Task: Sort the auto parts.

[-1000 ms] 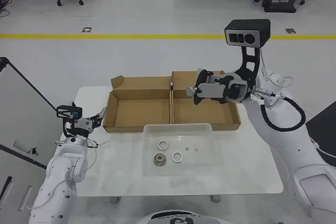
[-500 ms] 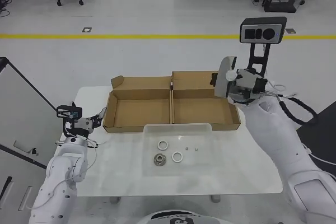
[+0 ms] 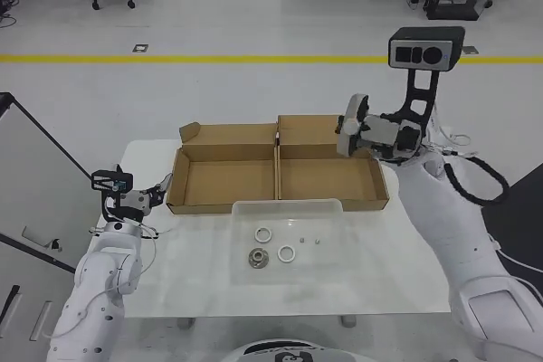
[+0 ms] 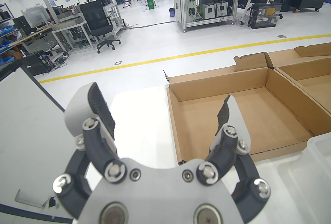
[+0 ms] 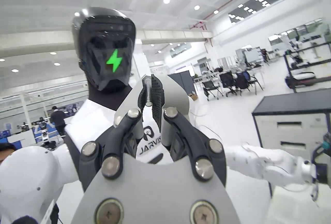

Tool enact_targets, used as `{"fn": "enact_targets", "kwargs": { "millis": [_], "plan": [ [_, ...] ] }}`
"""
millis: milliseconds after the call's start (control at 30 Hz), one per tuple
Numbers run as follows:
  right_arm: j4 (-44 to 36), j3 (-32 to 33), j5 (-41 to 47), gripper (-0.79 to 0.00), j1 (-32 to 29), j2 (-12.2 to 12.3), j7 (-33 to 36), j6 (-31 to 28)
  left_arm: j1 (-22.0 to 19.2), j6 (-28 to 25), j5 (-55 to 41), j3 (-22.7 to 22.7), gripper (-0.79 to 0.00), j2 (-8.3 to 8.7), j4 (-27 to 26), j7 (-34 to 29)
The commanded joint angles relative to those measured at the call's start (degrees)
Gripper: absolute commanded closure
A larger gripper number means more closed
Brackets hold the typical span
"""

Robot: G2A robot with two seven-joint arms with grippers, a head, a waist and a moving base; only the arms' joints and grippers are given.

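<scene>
Nearest, at the table's (image 3: 389, 271) front middle: clear tray (image 3: 330, 210), touching the near walls of both boxes.
- Contents: white ring (image 3: 263, 233); second white ring (image 3: 288, 253); grey flanged part (image 3: 257, 259) just beside that ring; two small pale bits (image 3: 306, 240), too small to identify.
- Placement judged a shared stock bin, central so as to be within reach of either arm.

Left of the tray, at the table's left edge: left gripper (image 3: 157, 194).
- Fingers spread wide, nothing between the ribbed pads (image 4: 99, 106).
- Held low and level, aimed across the near left corner of the left box (image 4: 219, 87). Judged a waiting pose, well apart from the parts.

Behind the tray: left box and right box (image 3: 330, 181), cardboard, lids folded back, side by side and sharing a middle wall.
- Bare floors in both, so sorting judged at its start.
- Pairing judged as one box per kind of part.

Farthest, raised above the far right part of the right box: right gripper (image 3: 350, 125).
- Fingers closed on a small threaded screw (image 5: 148, 90), pinched on its sides with its axis lying along the pads.
- Wrist turned so the fingertips point up and back, away from the table. Judged a carrying pose, not one for release: wrist to be rolled downward before any drop into a box.
</scene>
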Motion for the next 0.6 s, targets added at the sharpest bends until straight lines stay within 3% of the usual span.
{"fn": "enact_targets", "kwargs": {
  "millis": [0, 233, 567],
  "plan": [
    [0.5, -0.2, -3.1, 0.000, 0.6, -0.1, 0.0, 0.0, 0.0, 0.0, 0.0, 0.0, -0.785, 0.00, 0.0, 0.0],
    [1.9, -0.9, -12.3, 0.000, 2.2, -0.3, -0.2, 0.3, 0.0, 0.0, 0.0, 0.0, -0.785, 0.00, 0.0, 0.0],
    [1.6, -2.1, 4.4, 0.000, 0.3, -1.6, -0.4, -0.4, 0.0, 0.0, 0.0, 0.0, -0.785, 0.00, 0.0, 0.0]
  ]
}}
